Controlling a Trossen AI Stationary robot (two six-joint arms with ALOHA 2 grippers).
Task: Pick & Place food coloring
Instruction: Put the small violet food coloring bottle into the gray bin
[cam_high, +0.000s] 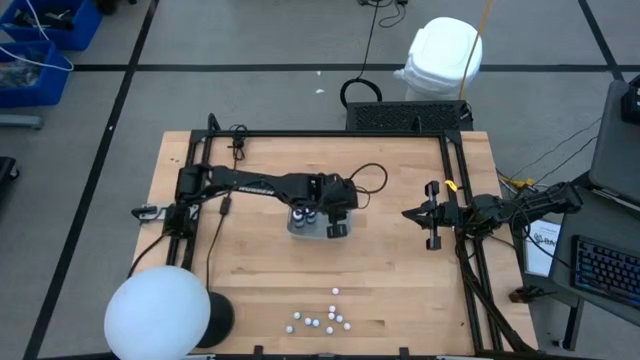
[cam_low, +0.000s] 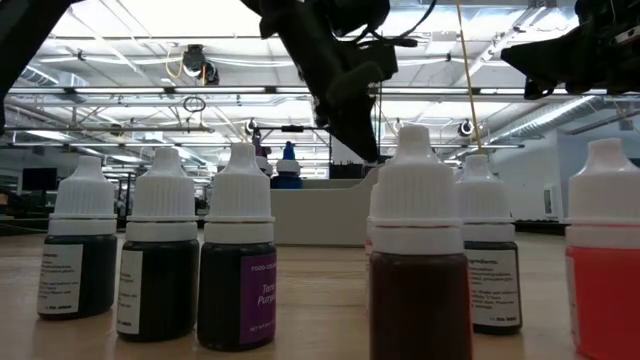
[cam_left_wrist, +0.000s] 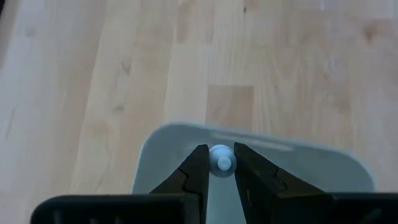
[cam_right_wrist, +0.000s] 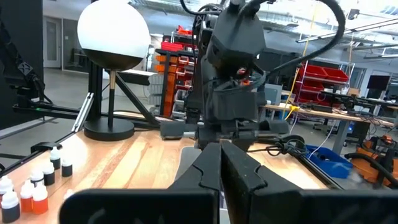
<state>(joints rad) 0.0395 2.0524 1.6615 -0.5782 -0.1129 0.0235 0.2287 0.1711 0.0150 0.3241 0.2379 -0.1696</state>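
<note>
My left gripper hangs over a grey tray in the middle of the table, shut on one small food coloring bottle whose white cap shows between its fingers. Two more bottles stand upright in the tray beside it. Several other food coloring bottles stand on the wood near the table's front edge and fill the low view. My right gripper waits shut at the table's right side, holding nothing. My left gripper pinches the bottle's white cap between its two fingers, one on each side. The fingers slant down from above. The bottle's body is hidden under the cap, and whether its base stands on the tray I cannot tell.
A lamp with a white globe stands at the near left corner. Black frame rails run along the table's far and right sides. Bare wood lies between the tray and the near bottles.
</note>
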